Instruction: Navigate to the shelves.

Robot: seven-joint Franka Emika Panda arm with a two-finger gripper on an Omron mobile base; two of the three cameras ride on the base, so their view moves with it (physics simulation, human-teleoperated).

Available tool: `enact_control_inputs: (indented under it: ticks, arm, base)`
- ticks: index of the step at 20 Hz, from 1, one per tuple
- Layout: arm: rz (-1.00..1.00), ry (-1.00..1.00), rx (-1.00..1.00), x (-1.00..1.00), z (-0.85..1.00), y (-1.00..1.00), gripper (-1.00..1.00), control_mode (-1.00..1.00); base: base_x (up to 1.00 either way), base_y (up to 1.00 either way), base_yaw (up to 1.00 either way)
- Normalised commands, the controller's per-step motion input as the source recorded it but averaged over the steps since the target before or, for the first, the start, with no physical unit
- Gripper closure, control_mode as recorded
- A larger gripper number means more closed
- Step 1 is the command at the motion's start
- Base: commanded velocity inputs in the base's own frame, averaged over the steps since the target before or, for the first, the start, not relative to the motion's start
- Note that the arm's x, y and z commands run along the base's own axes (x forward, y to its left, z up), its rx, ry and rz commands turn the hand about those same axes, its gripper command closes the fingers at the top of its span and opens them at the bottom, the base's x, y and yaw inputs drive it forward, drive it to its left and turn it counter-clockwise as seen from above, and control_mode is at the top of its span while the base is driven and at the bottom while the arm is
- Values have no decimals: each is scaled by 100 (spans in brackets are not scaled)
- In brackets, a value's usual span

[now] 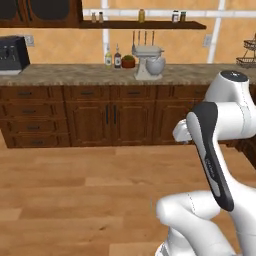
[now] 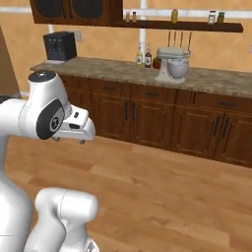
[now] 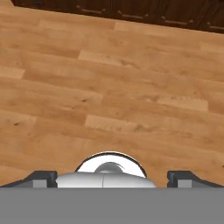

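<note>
Shelves (image 1: 142, 24) hung on the wall above the counter (image 1: 75, 75) and stand mixer (image 1: 149, 62), ahead of you. Your gripper (image 3: 112, 177) faced the wooden floor (image 3: 109, 87), fingers spread wide and empty.

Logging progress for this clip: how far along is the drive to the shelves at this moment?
Partly done. The shelves are in sight on the wall, above the stand mixer on the counter, so the base faces the right area. In hand: the approach, with a wide stretch of wooden floor between robot and cabinets. The gripper points down at the floor, tips apart, holding nothing. Left: closing that gap.
</note>
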Motion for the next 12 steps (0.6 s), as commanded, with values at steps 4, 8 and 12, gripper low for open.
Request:
enact_control_inputs:
  ticks: [4, 8, 12]
  arm:
    - [0, 0, 0, 0, 0, 0, -100, 100]
    - [0, 0, 0, 0, 0, 0, -100, 100]
    - [0, 0, 0, 0, 0, 0, -100, 100]
  base:
    - [100, 91, -27]
    - [100, 94, -36]
    - [100, 59, -32]
